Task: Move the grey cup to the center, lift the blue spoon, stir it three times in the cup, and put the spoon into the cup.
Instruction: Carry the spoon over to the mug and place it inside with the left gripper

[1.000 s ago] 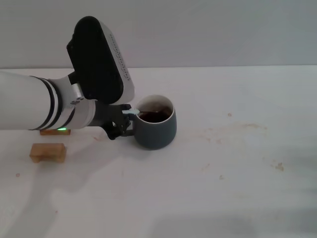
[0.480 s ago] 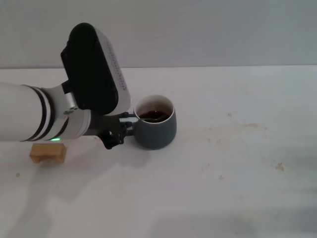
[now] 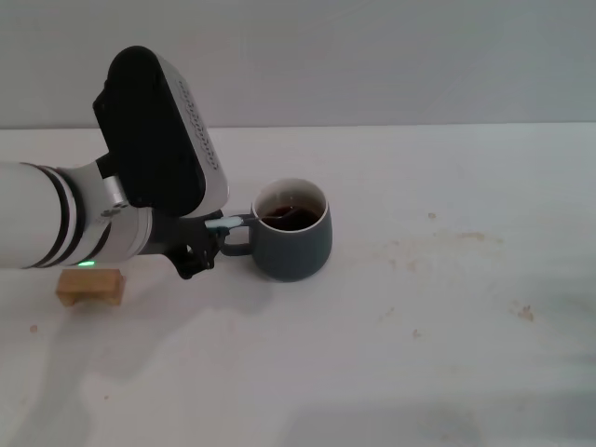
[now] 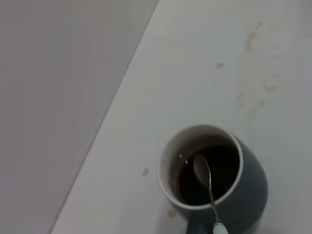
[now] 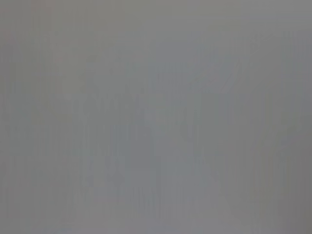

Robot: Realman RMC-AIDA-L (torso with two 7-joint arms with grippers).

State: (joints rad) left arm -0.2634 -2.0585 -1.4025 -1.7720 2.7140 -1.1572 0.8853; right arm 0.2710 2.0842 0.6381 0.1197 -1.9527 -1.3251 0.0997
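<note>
A rounded slate-grey cup stood upright on a white table, its white-lined interior holding dark brown liquid and its loop handle turned toward the robot's left. The blue spoon lay tilted inside the cup, its metal bowl at the liquid's surface, its neck resting on the rim above the handle and its pale blue end jutting out beyond it.

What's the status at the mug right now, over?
Left gripper beside the dark grey ceramic mug's handle. Pale-blue-handled metal spoon rests in the mug, bowl in brown liquid. Right gripper unseen.
</note>
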